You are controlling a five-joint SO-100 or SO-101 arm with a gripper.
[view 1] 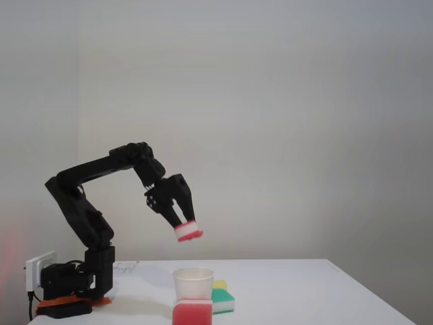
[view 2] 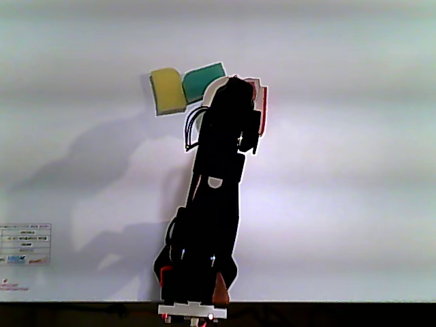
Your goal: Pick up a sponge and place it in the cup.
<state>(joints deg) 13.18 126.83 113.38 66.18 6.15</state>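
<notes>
arm: black, jointed | gripper: black, two-finger | base: orange-red clamp

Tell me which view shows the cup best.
The fixed view: the cup stands in full side profile on the table, rim and wall clear, with the gripper holding the sponge above it. In the other view from above, the arm covers the cup.
</notes>
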